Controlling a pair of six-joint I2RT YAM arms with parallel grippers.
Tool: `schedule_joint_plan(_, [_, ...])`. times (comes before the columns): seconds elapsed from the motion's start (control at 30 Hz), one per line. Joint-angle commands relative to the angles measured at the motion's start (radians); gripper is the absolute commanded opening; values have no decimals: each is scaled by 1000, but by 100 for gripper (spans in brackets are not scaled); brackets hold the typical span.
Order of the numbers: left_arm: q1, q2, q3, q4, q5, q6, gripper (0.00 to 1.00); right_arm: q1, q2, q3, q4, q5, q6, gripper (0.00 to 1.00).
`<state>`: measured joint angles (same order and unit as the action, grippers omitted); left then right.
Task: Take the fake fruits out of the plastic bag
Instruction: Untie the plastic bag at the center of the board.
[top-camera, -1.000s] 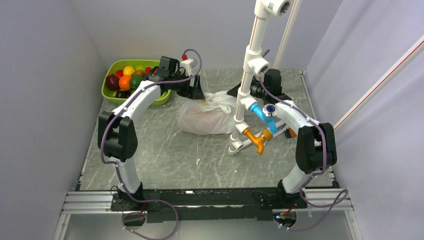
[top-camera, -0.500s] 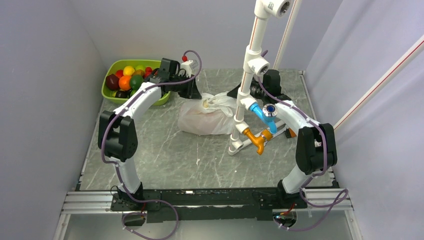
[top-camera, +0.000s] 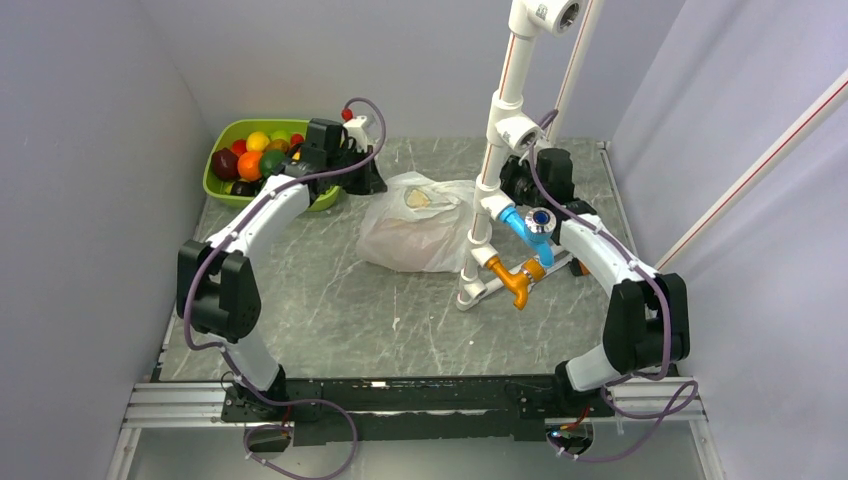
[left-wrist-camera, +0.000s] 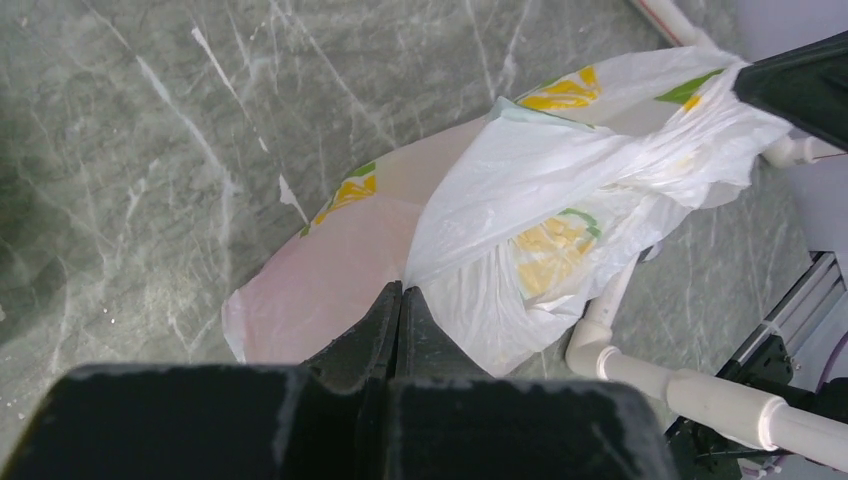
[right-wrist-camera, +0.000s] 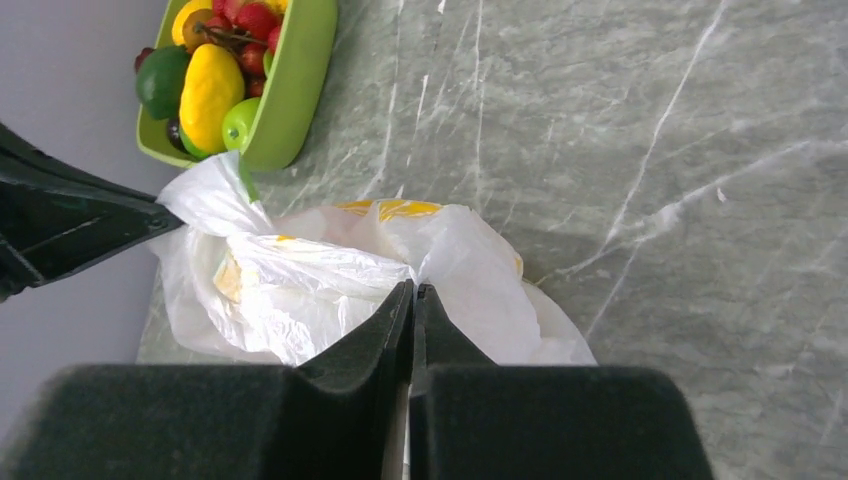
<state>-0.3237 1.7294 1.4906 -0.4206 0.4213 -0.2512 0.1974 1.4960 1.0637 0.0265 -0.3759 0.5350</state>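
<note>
I'd just closed left gripper (left-wrist-camera: 400, 292) on the bag (left-wrist-camera: 520, 200) rim nearest the tray (right-wrist-camera: 300, 90); right gripper (right-wrist-camera: 412, 292) stayed clamped on bag's far rim. Mouth stretched, nothing out yet.

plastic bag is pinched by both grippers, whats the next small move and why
Probably draw the two grippers slightly apart to spread the mouth: the left gripper and right gripper are each shut on opposite edges of the plastic bag, whose top is bunched.

Plastic bag (top-camera: 410, 235) at the middle of the table (top-camera: 330, 290), fruit tray (top-camera: 236, 126) behind-left, pipe stand (top-camera: 507, 90) just right of it
</note>
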Motion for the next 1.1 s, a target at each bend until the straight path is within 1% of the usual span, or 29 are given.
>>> schedule_joint_plan(0.0, [8,-45,-13,76,43,-47,0,-13,-35,15,11,43,-14,11])
schedule_joint_plan(0.1, [8,-27,-9,83,90,-58,0,-12,-13,87,-21,-40,-74,29])
schedule_joint_plan(0.13, [8,-20,-9,87,106,-61,0,-12,-11,103,-22,-57,-94,33])
schedule_joint_plan(0.2, [6,-12,-11,97,134,-69,0,-12,-13,123,-47,-74,-131,48])
schedule_joint_plan(0.3, [-3,-1,-4,95,153,-65,0,-10,-21,146,-48,-97,-192,66])
schedule_joint_plan(0.33, [-7,5,3,85,154,-62,0,-10,-20,158,-54,-111,-213,71])
schedule_joint_plan(0.4, [-13,13,13,71,151,-55,0,-3,-11,191,-79,-130,-246,78])
schedule_joint_plan(0.5, [-18,27,21,64,152,-60,0,34,10,234,-107,-164,-300,81])
schedule_joint_plan(0.57, [-20,34,30,53,154,-62,0,70,24,256,-141,-149,-343,82])
schedule_joint_plan(0.7, [-26,27,37,40,132,-48,0,126,63,283,-179,-134,-390,82])
schedule_joint_plan(0.83, [-25,24,43,29,118,-46,0,154,105,318,-221,-99,-443,82])
schedule_joint_plan(0.93, [-25,28,47,24,123,-48,0,176,118,315,-229,-42,-475,81])
schedule_joint_plan(1.07, [-27,23,46,22,116,-45,0,189,136,310,-227,24,-469,79])
